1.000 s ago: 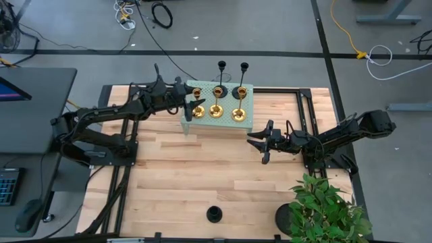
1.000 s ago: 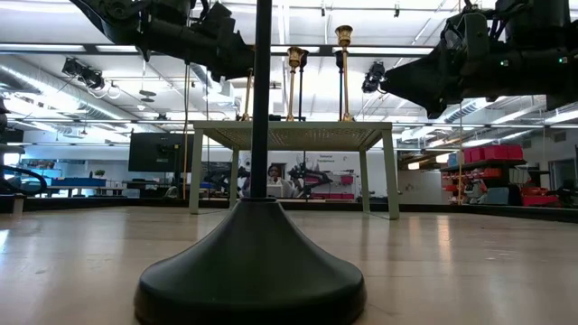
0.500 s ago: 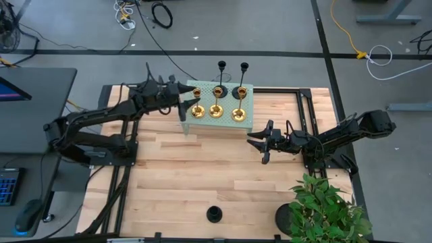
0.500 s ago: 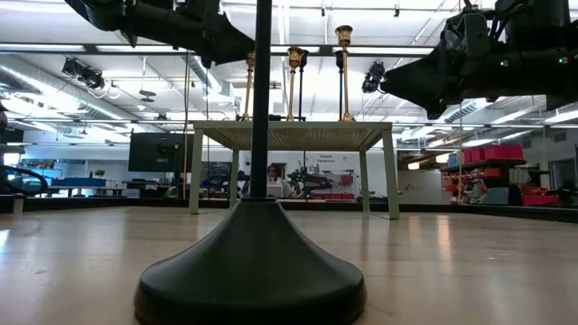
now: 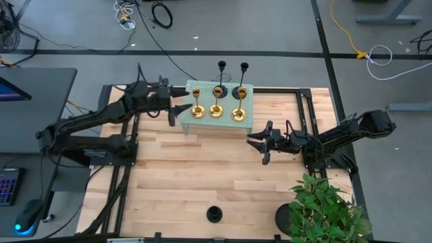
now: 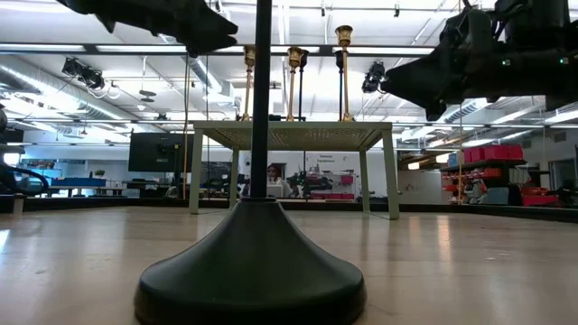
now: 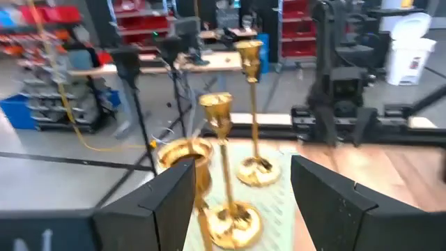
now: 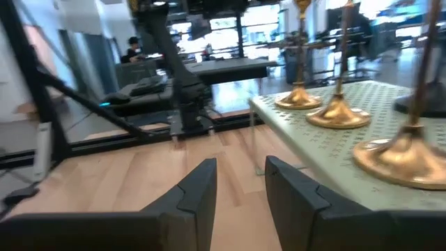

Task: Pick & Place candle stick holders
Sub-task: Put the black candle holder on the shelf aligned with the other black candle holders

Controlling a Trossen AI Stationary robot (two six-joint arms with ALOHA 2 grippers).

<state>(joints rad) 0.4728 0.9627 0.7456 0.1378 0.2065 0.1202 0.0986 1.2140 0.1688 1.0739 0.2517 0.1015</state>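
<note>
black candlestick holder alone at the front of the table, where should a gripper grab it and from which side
Grip the black candlestick holder on its thin upright stem, with the fingers level and closing from either side. The flared base is wide and sloping, so fingers would likely slip off it. It stands upright and alone on the wooden table, so any side is open; the right gripper, open, is probably the nearer one.

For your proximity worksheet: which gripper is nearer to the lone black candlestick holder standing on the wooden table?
Right. The right gripper hovers above-right of the black candlestick holder; the left gripper is farther, beside the stand.
</note>
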